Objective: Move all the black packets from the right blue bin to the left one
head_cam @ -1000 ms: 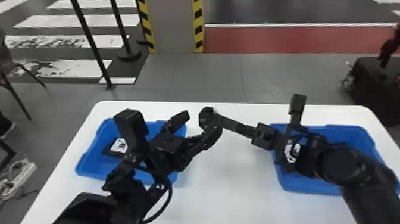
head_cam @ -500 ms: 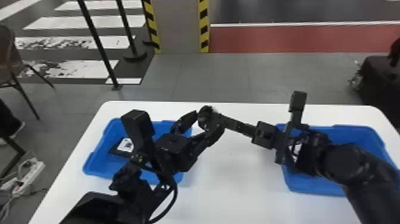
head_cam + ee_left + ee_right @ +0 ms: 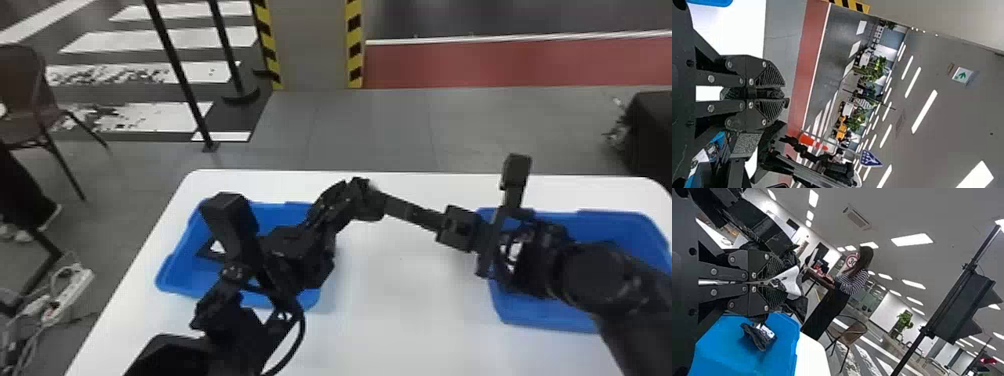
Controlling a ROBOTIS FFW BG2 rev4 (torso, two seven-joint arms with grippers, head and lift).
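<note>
Right gripper: black packet pinched; left blue bin situated lower, leftward | Left gripper: nearly closed, contents cannot be told | Second packet: in left bin

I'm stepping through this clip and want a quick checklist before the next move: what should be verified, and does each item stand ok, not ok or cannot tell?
1. Right gripper shut on a black packet: ok.
2. Left bin has room: ok, bare bottom shows around the packet in it.
3. Left arm clear of the left bin: not ok, it crosses in front of it in the head view.
4. Space between the two arms: not ok, they look very close.
5. Right bin emptied: cannot tell, the right arm hides much of it.
</note>
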